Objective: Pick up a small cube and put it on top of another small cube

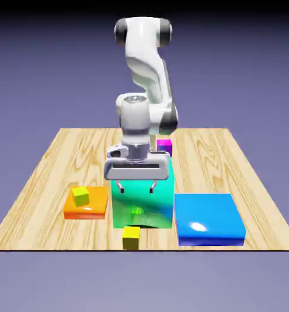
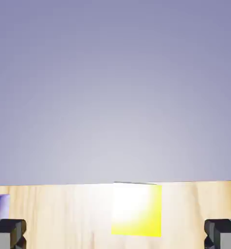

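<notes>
The pincer (image 1: 138, 188) hangs wide open and empty above the counter (image 1: 43, 177), in front of a big teal block (image 1: 143, 204), its grey fingertips (image 2: 8, 232) framing the yellow cube in the hand view. The golden-yellow small cube (image 1: 131, 237) sits untouched at the counter's near edge, below and just ahead of the pincer. A lime small cube (image 1: 81, 195), perhaps its destination, rests on an orange slab (image 1: 86, 205) to the exterior view's left. Nothing appears done: grasp, lift and stacking all remain.

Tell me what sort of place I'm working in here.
Almost certainly a rendered simulation, not a real room: a bare wooden table floating before a blank blue-violet backdrop, glossy coloured blocks such as the teal block, and a white arm with its gripper open.
</notes>
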### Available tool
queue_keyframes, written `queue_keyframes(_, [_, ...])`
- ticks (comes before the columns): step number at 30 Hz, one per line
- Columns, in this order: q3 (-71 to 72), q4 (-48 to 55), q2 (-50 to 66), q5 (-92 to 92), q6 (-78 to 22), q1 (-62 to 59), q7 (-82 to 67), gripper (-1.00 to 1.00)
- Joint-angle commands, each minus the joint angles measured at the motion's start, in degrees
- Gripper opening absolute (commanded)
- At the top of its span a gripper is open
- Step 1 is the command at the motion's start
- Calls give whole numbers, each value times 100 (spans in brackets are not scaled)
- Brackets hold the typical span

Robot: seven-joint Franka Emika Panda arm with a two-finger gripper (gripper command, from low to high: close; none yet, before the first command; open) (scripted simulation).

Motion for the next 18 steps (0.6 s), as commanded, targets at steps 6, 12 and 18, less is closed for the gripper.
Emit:
queue_keyframes(6, [-149, 901, 1246, 80, -934, 30, -17, 0])
queue_keyframes(12, [-162, 1243, 2225, 183, -878, 7, -68, 0])
queue_keyframes(18, [-175, 1258, 2125, 167, -992, 15, -58, -100])
